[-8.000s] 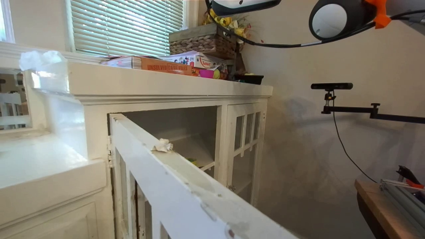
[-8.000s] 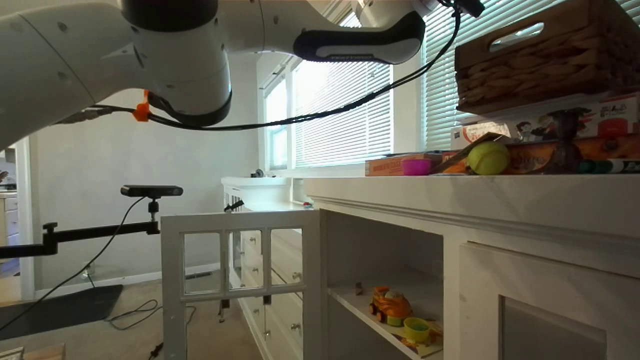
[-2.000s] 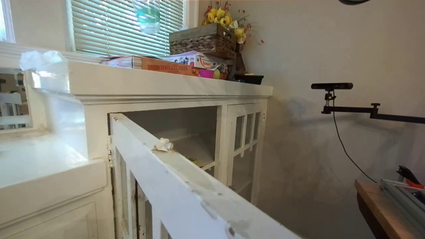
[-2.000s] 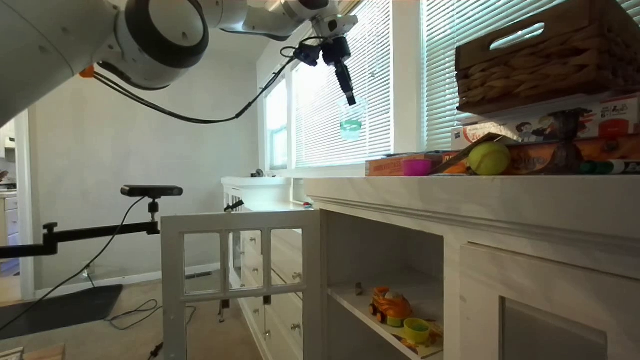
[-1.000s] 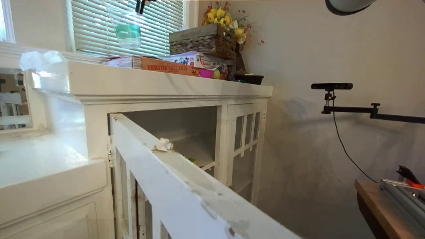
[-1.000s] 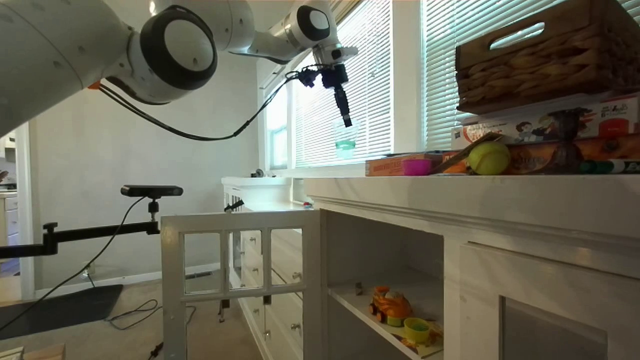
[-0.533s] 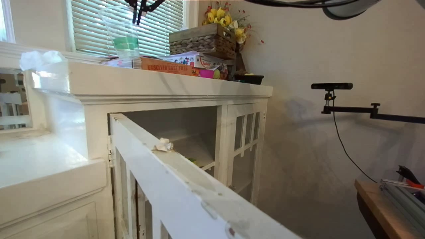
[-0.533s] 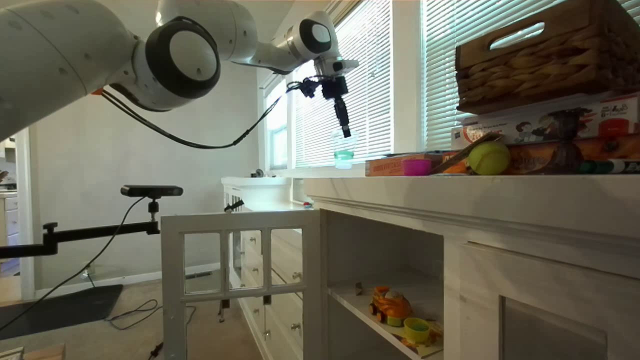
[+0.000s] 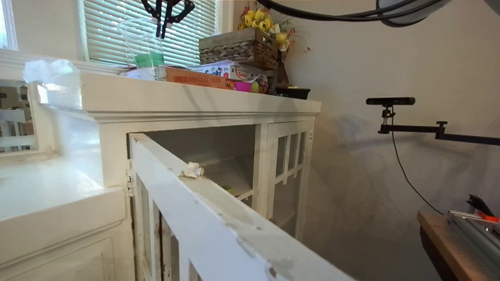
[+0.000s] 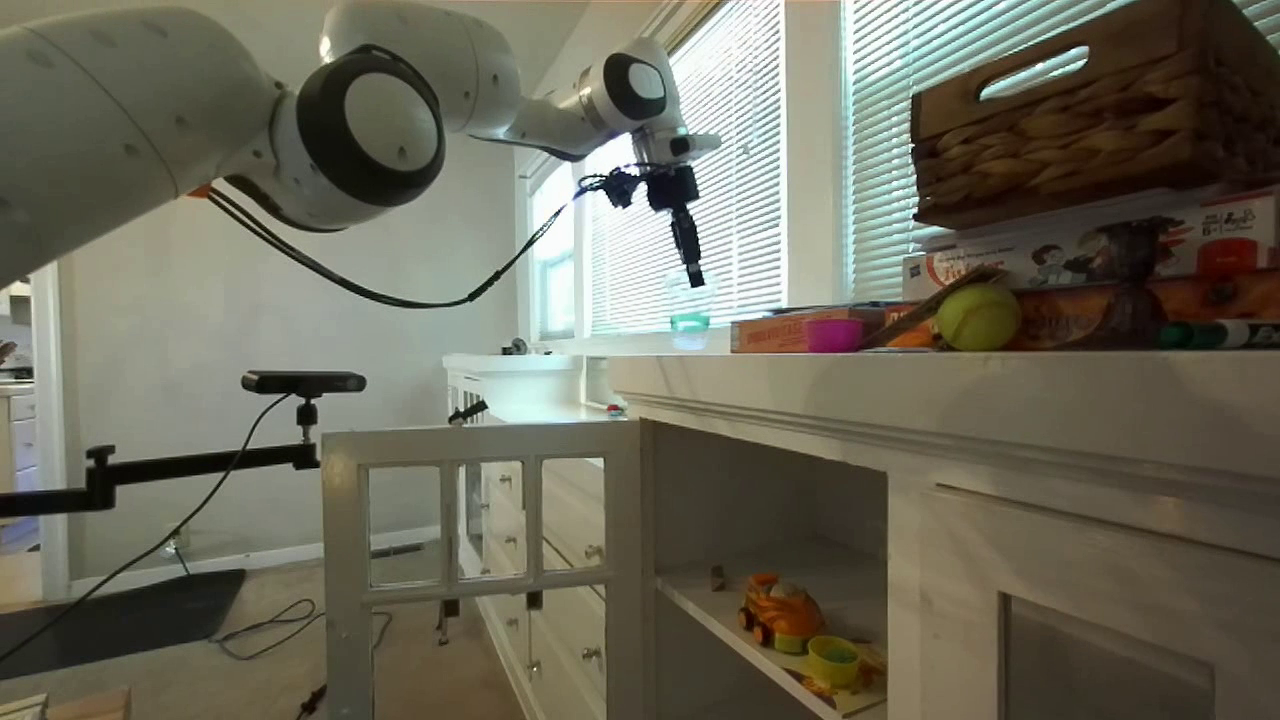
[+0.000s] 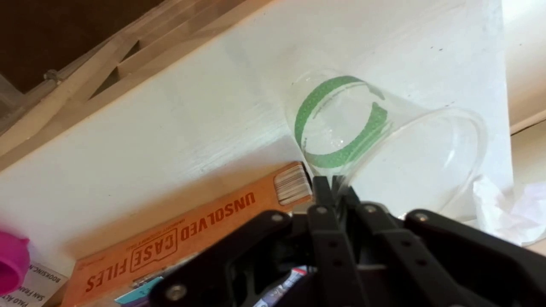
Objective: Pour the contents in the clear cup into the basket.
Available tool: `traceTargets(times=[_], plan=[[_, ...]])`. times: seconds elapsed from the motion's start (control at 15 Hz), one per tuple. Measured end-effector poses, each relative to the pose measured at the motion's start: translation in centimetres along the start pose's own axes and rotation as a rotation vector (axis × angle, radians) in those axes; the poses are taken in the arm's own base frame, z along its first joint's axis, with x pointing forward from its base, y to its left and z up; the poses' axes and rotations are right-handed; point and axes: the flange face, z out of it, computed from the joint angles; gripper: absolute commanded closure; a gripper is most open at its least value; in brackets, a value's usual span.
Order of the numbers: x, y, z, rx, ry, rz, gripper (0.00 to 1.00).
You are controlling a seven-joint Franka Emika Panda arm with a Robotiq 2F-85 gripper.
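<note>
The clear cup [image 11: 362, 140], see-through with a green band, hangs upright or nearly so above the white cabinet top [image 11: 204, 123]. My gripper [image 11: 330, 181] is shut on its rim, with the thin wall pinched between the fingertips. In both exterior views the cup [image 9: 150, 60] [image 10: 689, 322] is low, its base close to the top; whether they touch I cannot tell. Through the wall only a few glints show at its base. The brown woven basket [image 9: 238, 50] [image 10: 1060, 150] rests on stacked boxes farther along; its inside is hidden.
Beside the cup lies an orange game box [image 11: 196, 238]. A pink cup [image 10: 833, 335] and a tennis ball [image 10: 978, 316] sit near the front edge. Crumpled white paper [image 11: 507, 209] lies at the end. Below, a cabinet door [image 10: 480, 440] stands swung out.
Eight seconds ago the arm reached toward the basket, gripper and cup out of view. Since then the gripper has come away and carried the cup down to just over the cabinet top. The basket has not moved.
</note>
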Motion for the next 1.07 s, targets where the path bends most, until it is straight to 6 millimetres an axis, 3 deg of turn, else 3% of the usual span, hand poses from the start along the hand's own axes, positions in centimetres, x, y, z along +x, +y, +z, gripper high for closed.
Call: traceTargets(times=[1.07], plan=[[0.10,0.05,0.63,-0.011,0.002,-0.039,0.94]])
